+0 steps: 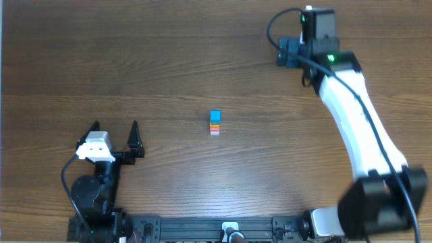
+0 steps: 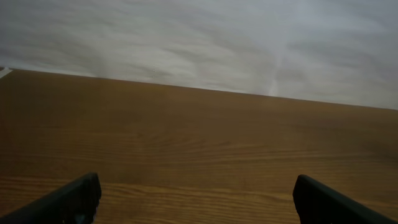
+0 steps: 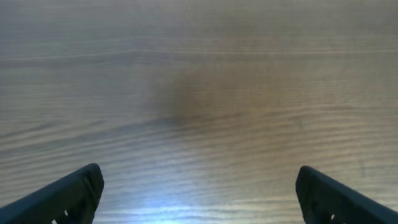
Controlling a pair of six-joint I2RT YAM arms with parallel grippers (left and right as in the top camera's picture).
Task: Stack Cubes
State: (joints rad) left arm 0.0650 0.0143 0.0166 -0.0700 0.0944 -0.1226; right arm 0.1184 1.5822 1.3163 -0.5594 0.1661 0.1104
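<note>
Work surface: one wooden table (image 1: pixel 135 54). Task items: one stack of cubes (image 1: pixel 214 123), standing upright near the middle of the table, between the two arms and well apart from both. In the top view the stack presents four colour bands: blue on top, orange-yellow and then red in the middle, white at the bottom; the exact cube count cannot be told at this size. Grippers: two. The left gripper (image 1: pixel 114 125) sits well above the table near its base, to the left of the stack, with its two dark fingers (image 1: pixel 134 128) spread wide and nothing between them. The right gripper (image 3: pixel 199 173) is extended to the far right part of the table, beyond the stack; in its wrist view both fingers (image 3: pixel 81 186) stand wide apart over bare wood, holding nothing.
</note>
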